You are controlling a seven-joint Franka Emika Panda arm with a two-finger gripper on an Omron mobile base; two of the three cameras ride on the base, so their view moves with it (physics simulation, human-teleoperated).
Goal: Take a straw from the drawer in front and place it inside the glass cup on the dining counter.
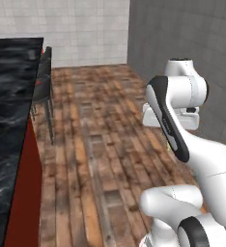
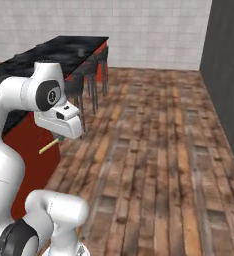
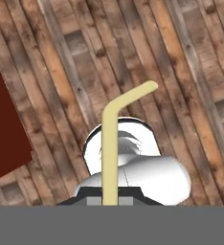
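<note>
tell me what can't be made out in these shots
- Claw fingers: in the hand view only their tips show, just above the grey band.
- Straw in the right base view: its upper part is hidden behind the hand.
- Glass cup on the dining counter: too small and dim to confirm.

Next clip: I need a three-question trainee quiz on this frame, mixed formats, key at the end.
1. True or false: the straw is lying on the wooden floor.
2. Multiple choice: in the right base view, the dining counter lies (A) left of the arm, (B) behind the arm and out to its right, (C) behind the camera.
3. Fill in: in the hand view, the straw's bent tip points toward the picture's upper ____.

Key: 1 false, it is held in the gripper above the floor; 2 B; 3 right.
</note>
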